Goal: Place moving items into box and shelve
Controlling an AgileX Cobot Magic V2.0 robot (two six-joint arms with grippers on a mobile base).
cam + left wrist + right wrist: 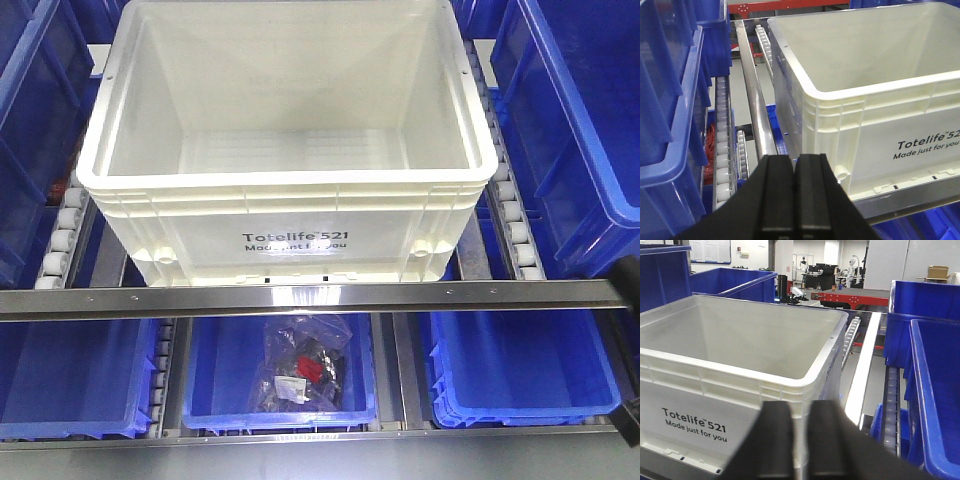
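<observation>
Crate (740, 385) front wall, black print: "Totelife 521" over "Made just for you", fully legible in right wrist view. Left wrist view cuts it at the frame edge: "Totelife 52", "Made just for you". Front view: second line partly washed out by glare. Papers on wall board (710, 250) in the background: illegible.

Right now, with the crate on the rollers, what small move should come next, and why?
Probably push the crate further up the roller lane. It sits at the shelf's front rail, no balls are visible in the part of its interior that shows, and both the left gripper and the right gripper, shut, face its front wall.
</observation>
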